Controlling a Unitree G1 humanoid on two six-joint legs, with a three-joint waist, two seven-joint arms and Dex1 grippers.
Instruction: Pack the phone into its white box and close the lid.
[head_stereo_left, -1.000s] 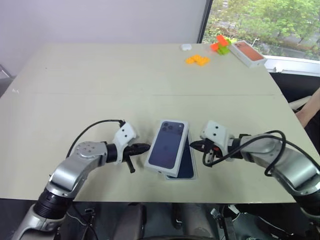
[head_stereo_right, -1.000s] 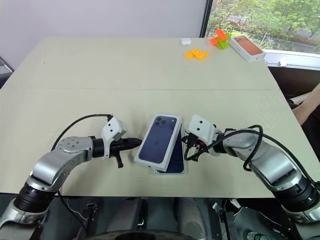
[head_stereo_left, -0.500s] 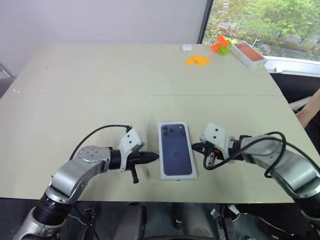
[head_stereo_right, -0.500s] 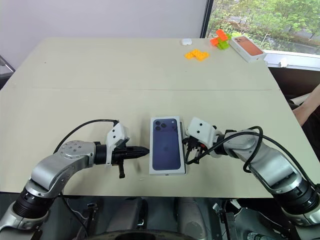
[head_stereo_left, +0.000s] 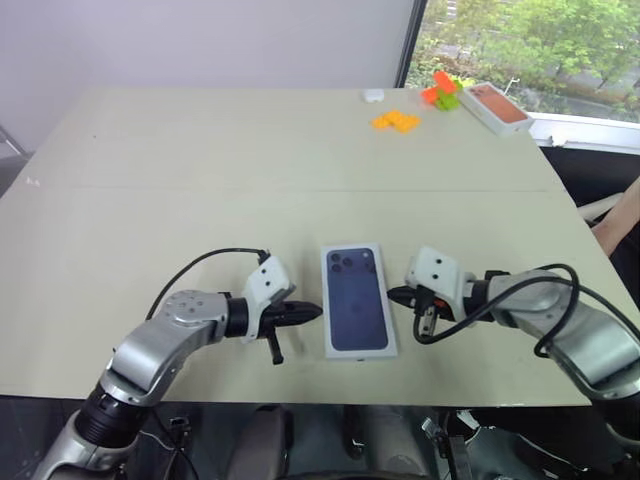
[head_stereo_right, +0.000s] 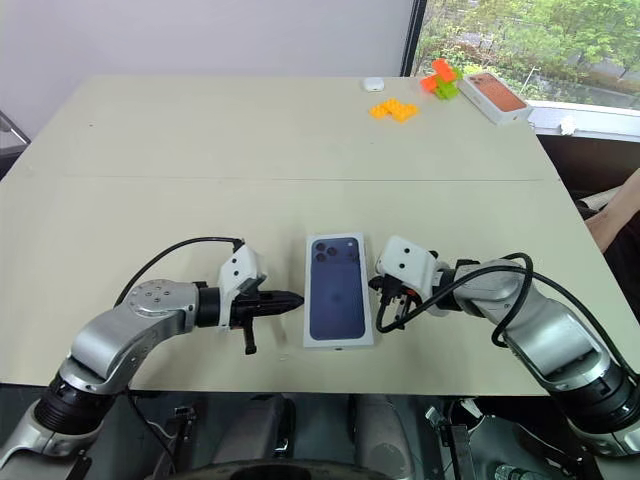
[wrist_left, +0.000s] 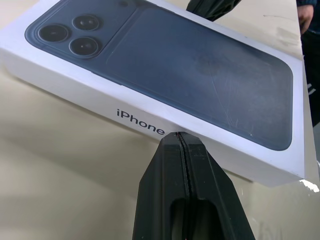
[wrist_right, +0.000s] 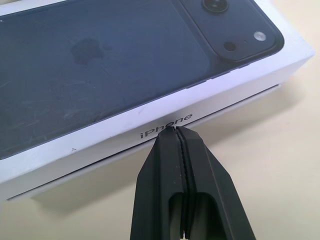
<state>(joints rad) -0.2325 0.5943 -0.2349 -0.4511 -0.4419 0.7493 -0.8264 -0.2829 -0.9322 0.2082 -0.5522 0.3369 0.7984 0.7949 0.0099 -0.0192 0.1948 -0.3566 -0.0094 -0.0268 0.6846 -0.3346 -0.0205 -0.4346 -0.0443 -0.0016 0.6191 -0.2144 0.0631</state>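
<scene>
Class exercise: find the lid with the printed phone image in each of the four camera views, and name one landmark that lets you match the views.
Left eye view: lid at lower centre, between the grippers.
Right eye view: lid at lower centre, between the grippers.
Left wrist view: lid across the upper picture, beyond the left gripper.
Right wrist view: lid across the upper picture, beyond the right gripper.
Shared landmark: the printed camera cluster.

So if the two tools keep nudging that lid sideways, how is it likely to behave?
The lid looks like stiff cardboard with square sides, so it should shift as one piece, not buckle. Lying flat and low on the table, it seems unlikely to tip. Its glossy-looking print suggests shut tips could slide along it.
</scene>
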